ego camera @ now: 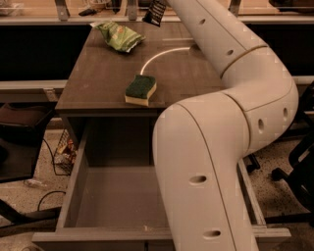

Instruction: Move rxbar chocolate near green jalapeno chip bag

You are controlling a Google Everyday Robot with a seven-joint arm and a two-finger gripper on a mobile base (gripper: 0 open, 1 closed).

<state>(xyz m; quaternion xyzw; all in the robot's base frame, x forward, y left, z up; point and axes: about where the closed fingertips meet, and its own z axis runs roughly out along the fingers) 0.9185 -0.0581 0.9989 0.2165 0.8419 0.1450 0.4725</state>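
The rxbar chocolate, a small black-wrapped bar, hangs tilted in the air above the table's far edge, at the top of the view. My gripper is at the end of the white arm, mostly cut off by the top edge, and is shut on the bar's upper end. The green jalapeno chip bag lies wrinkled on the far left of the table, a short way left of and below the bar.
A green-topped yellow sponge lies mid-table near the front edge. An open grey drawer juts out below the tabletop. My arm fills the right half of the view. Floor clutter sits at left and a chair base at right.
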